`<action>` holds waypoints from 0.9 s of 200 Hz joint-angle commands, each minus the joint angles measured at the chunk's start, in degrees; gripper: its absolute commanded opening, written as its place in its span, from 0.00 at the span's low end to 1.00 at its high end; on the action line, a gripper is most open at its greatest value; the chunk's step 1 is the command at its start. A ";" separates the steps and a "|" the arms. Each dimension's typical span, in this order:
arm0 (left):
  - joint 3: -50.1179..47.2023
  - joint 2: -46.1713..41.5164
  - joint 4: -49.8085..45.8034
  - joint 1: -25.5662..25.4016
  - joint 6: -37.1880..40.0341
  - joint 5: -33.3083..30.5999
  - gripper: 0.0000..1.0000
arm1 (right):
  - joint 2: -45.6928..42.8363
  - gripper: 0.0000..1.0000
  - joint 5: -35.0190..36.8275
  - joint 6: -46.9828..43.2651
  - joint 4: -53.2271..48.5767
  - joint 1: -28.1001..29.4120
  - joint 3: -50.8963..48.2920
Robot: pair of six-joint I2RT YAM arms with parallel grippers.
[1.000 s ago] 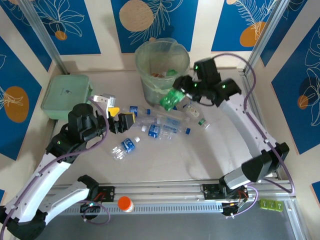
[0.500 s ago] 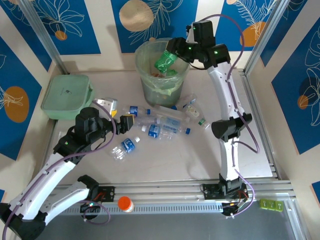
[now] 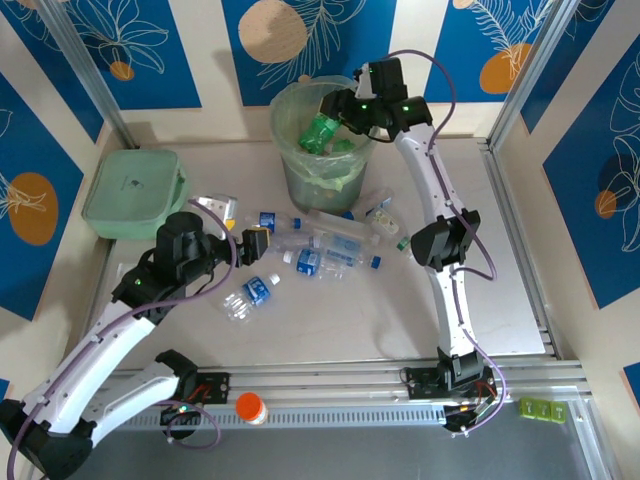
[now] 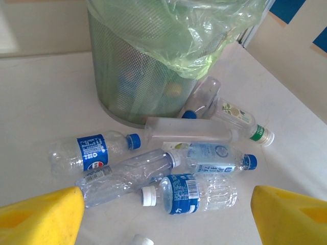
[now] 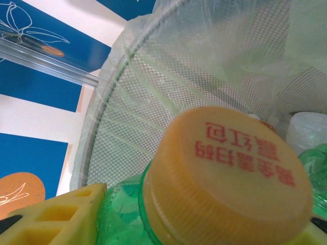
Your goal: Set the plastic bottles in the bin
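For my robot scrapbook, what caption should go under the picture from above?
Right gripper holds a green bottle over the bin; left gripper, open, faces bottles scattered on the table.

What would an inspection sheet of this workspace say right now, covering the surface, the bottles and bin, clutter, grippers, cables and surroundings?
Surface: pale table, no spills seen.
Job's things: bin at the far side, lined with a green bag; bottles lie clustered in front of it; one green bottle is held over its opening.
Clutter: green lidded box at far left; orange-capped jar by the near rail.
Grippers: left gripper open, hovering beside the cluster; right gripper shut on the green bottle.
Cables: purple cables loop along both arms.
Surroundings: blue patterned wall panels, metal frame posts.
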 commanded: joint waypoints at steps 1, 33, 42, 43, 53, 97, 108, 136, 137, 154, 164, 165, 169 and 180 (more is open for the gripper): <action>-0.40 -0.85 0.76 0.48 1.00 -1.25 0.84 | 1.45 0.54 -0.70 -1.43 1.07 1.10 1.50; -0.40 -1.34 0.35 0.44 1.08 -2.23 0.84 | 2.39 0.55 3.42 -4.37 1.03 2.93 0.93; -0.31 -1.25 0.20 0.44 0.93 -2.49 0.84 | 2.88 0.57 4.15 -4.40 0.68 2.99 0.92; -0.31 -1.21 0.21 0.44 0.92 -2.49 0.84 | 2.93 0.57 4.23 -4.40 0.62 2.99 0.93; -0.09 -1.00 -0.11 0.44 0.73 -2.72 0.84 | 3.39 0.58 5.41 -4.53 -0.02 2.99 0.77; 0.39 -0.64 -1.42 0.52 0.30 -5.17 0.84 | 3.70 0.70 7.10 -6.22 -0.66 4.13 0.14; 0.47 -0.71 -1.46 0.58 0.22 -5.30 0.84 | 3.59 0.74 7.23 -6.29 -0.67 4.22 0.12; 0.48 -1.06 -1.75 0.52 0.16 -6.07 0.85 | 2.85 0.82 7.21 -5.29 -0.42 4.04 0.33; 0.48 -1.07 -1.73 0.57 0.14 -6.09 0.85 | 2.82 0.83 7.22 -5.28 -0.41 4.04 0.32; 0.48 -1.25 -1.79 0.52 0.26 -6.51 0.85 | 1.95 0.86 7.39 -4.85 -0.14 3.87 0.34; 0.48 -1.34 -1.82 0.52 0.17 -6.62 0.85 | 1.37 0.87 7.18 -4.90 0.01 3.78 0.40; 0.48 -1.34 -1.81 0.52 0.19 -6.62 0.85 | 1.29 0.88 7.16 -4.92 0.02 3.78 0.40; 0.48 -1.42 -1.80 0.52 0.28 -6.63 0.85 | 1.03 0.88 7.21 -4.93 -0.03 3.78 0.45; 0.53 -1.43 -1.88 0.53 0.44 -6.54 0.85 | 0.38 0.90 7.14 -5.16 -0.05 3.74 0.48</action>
